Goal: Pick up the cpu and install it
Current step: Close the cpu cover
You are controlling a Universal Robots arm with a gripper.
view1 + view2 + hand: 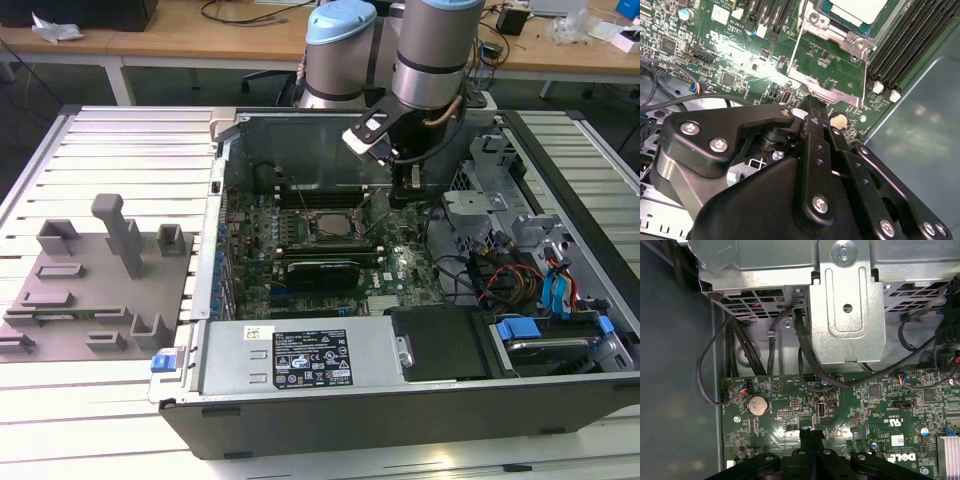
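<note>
The cpu [856,9] shows its silvery-grey top inside the metal socket frame [827,65] on the green motherboard [730,55]. In the exterior view the cpu [326,224] lies in the socket at the middle of the open computer case [215,250]. My gripper [404,196] hangs over the board to the exterior view's right of the socket, apart from the cpu. Both wrist views show my black fingers [813,107] pressed together with nothing between them; the fingertips [812,434] hover above the board near a coin cell [758,404].
A metal drive cage [847,315] and black cables [730,355] stand close beside the gripper. Memory slots [910,45] flank the socket. A grey fixture plate [100,285] with upright blocks lies on the slatted table at the exterior view's left. The power supply [300,355] fills the case's near side.
</note>
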